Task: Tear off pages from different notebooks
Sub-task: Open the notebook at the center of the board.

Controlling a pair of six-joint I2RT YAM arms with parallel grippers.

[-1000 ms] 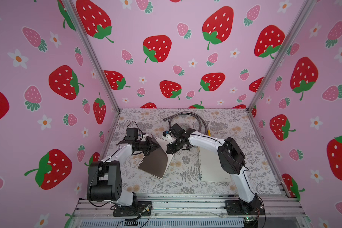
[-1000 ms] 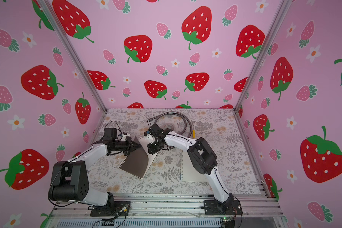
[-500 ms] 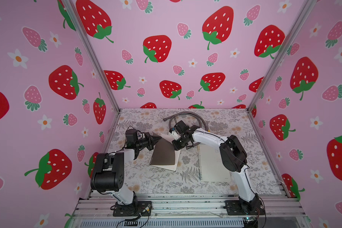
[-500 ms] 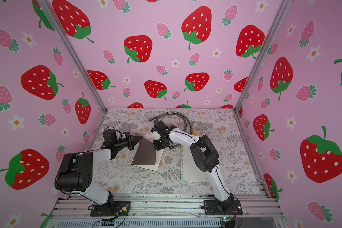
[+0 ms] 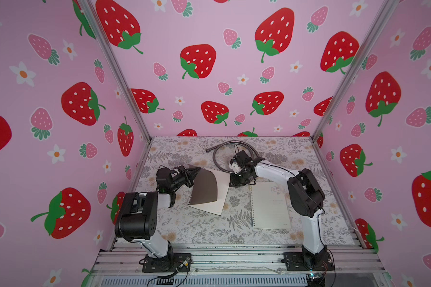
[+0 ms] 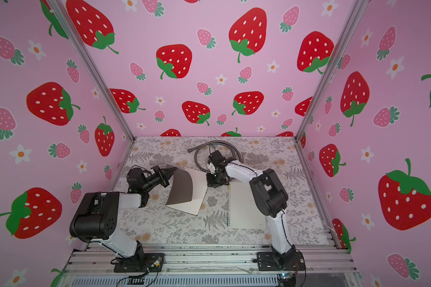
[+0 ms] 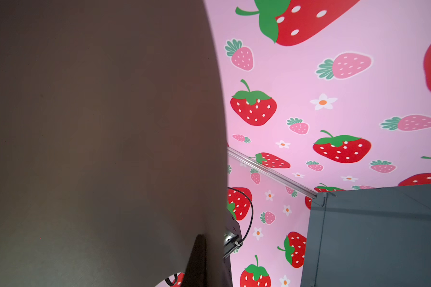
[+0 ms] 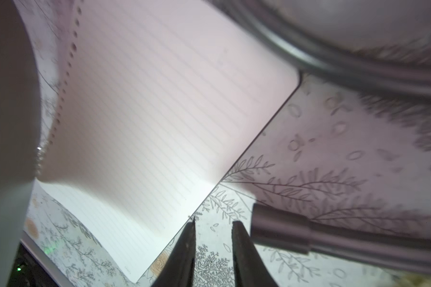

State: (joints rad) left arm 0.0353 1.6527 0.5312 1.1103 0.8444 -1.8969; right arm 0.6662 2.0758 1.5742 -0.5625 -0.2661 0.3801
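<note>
The dark brown-grey notebook (image 5: 205, 186) (image 6: 182, 186) lies left of centre with its cover curled upward. My left gripper (image 5: 197, 170) (image 6: 173, 170) (image 7: 209, 248) is shut on the cover's far corner; the cover (image 7: 97, 124) fills the left half of its wrist view. Beneath it a white lined page (image 5: 222, 198) (image 6: 197, 198) (image 8: 159, 111) shows a row of punched holes. My right gripper (image 5: 235, 183) (image 6: 213, 184) (image 8: 214, 225) stands open just off the page's right edge, with only tabletop between its fingers. The whitish notebook (image 5: 270, 206) (image 6: 244, 208) lies shut at the right.
A grey coiled hose (image 5: 224, 154) (image 6: 202, 154) (image 8: 334, 67) lies behind the right gripper, its end (image 8: 279, 228) close beside one finger. The floral table is boxed in by pink strawberry walls, and an aluminium rail (image 5: 222, 256) runs along the front.
The dark notebook has shifted back and to the right with its cover held up by the left gripper. The right gripper's jaws have spread and come off the page's edge.
</note>
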